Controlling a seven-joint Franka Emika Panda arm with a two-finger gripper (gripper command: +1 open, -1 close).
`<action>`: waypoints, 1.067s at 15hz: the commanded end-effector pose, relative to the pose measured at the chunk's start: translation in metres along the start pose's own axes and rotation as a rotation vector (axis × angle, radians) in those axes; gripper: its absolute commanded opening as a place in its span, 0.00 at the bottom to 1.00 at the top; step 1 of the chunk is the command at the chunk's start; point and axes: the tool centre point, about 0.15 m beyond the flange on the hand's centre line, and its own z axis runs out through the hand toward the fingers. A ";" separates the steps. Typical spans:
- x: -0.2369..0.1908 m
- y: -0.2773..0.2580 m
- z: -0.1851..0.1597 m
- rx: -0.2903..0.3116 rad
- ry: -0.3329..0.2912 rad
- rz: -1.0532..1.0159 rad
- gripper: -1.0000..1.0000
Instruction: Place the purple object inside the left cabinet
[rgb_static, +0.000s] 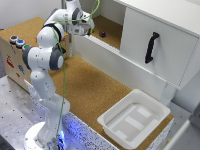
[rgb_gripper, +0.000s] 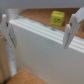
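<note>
A cork-brown bench (rgb_static: 92, 90) fills the middle of the scene, running below and beyond the tool. Past the tool, a white door panel (rgb_static: 157, 47) with a black handle (rgb_static: 151, 47) stands slid open to the right. Well away from the tool, at the bench's near end, sits a white rectangular plastic tub (rgb_static: 134, 119). Behind the arm, a light wooden box (rgb_static: 15, 60) carries round red, blue and green buttons (rgb_static: 16, 41). A pale wall (rgb_static: 20, 11) rises behind it. Lighting is soft and even.
</note>
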 end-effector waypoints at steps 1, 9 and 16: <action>-0.021 -0.068 -0.006 0.078 0.033 -0.235 1.00; -0.006 -0.162 -0.013 0.170 0.015 -0.617 1.00; -0.009 -0.221 -0.012 0.231 -0.009 -0.779 1.00</action>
